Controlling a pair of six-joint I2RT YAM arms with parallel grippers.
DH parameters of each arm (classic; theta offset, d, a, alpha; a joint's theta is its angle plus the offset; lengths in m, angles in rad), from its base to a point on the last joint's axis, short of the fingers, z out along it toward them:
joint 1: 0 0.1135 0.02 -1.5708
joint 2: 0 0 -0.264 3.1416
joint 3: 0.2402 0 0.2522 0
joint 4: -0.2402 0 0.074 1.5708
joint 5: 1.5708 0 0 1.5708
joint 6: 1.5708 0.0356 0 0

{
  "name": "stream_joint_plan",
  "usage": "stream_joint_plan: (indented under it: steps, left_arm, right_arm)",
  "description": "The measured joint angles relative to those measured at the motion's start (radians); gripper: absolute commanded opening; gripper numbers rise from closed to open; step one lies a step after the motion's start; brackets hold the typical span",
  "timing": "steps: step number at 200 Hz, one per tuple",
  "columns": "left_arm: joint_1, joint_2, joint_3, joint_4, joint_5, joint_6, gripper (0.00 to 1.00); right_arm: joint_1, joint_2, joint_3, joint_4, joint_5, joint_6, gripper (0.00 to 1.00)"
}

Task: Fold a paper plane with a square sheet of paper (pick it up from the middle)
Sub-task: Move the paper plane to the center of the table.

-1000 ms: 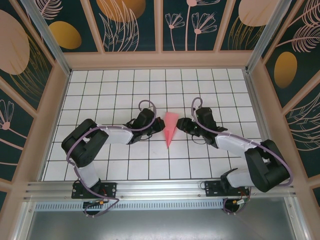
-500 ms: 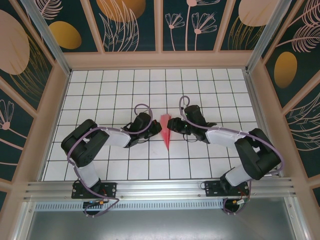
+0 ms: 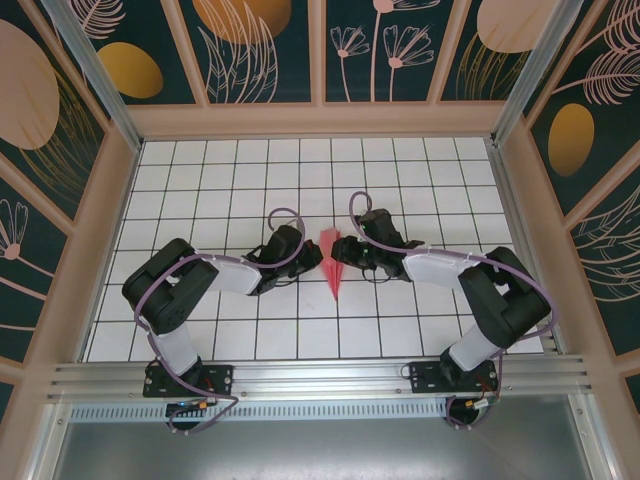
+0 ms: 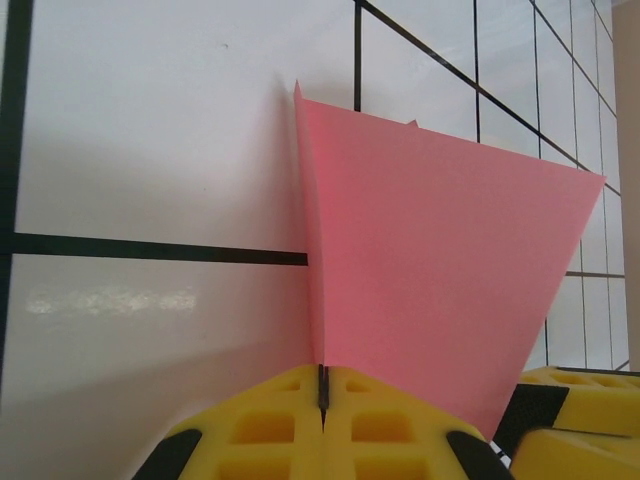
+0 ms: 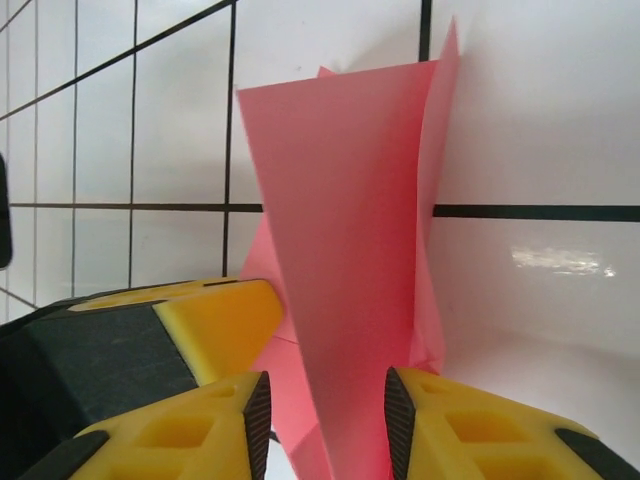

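Creasing the paper plane (image 3: pixel 331 265) mid-frame: left gripper (image 4: pixel 322 388) pressed together, pinching its keel; right gripper (image 5: pixel 327 405) spread, straddling a wing. Next, probably: close right, fold wing down.

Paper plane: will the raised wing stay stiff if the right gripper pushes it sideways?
Probably floppy: the paper plane is thin sheet, upright where the left gripper pinches its fold. Likely light, so the right gripper, jaws open around the wing, would bend it rather than meet resistance. Its layers gape, so folds may reopen.
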Motion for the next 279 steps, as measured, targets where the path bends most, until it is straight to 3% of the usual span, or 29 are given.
stream_joint_plan:
  steps: [64, 139, 220, 279]
  left_arm:
    - [0.003, 0.005, 0.0, -0.002, -0.002, 0.0, 0.0]
    - [0.003, 0.011, 0.0, -0.01, -0.002, 0.0, 0.0]
    - [0.003, 0.012, 0.004, -0.02, -0.002, 0.0, 0.0]
    - [0.003, 0.012, 0.006, -0.02, 0.002, 0.0, 0.0]
  right_arm:
    - [0.022, 0.049, 0.011, -0.027, 0.0, -0.018, 0.5]
    - [0.035, 0.043, 0.011, -0.066, 0.016, -0.018, 0.55]
    - [0.044, 0.02, 0.011, -0.098, 0.057, -0.026, 0.53]
    - [0.05, 0.019, 0.006, -0.091, -0.016, -0.008, 0.51]
